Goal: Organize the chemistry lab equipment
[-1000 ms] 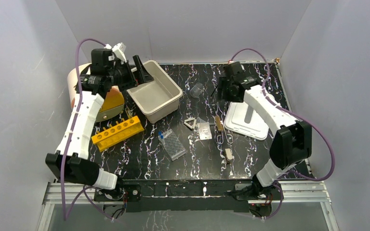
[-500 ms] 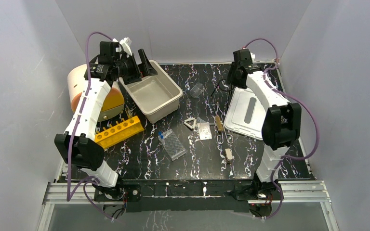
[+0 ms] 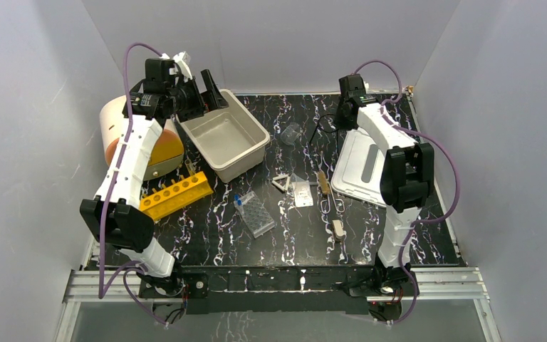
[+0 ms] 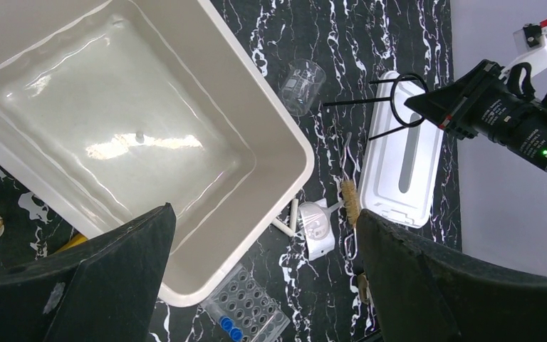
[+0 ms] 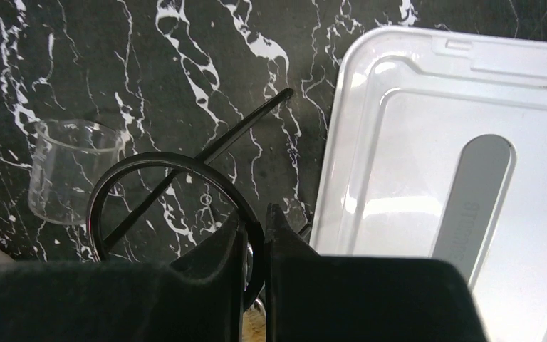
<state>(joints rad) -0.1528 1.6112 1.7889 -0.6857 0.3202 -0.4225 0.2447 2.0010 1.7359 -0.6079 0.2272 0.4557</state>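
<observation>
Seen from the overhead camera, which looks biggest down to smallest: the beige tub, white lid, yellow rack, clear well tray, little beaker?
1. beige tub
2. white lid, nearly as large; the right arm hides part of it
3. yellow rack
4. clear well tray
5. beaker

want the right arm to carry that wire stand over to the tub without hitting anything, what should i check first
1. Grip: right pincer shut on the ring of the black wire stand: ok.
2. Stand lifted off the table: cannot tell.
3. Room in the beige tub: ok, nothing inside.
4. Space above the tub: not ok, left pincer hangs open over it.
5. Low path: not ok, small clear beaker lies on its side between stand and tub.
</observation>
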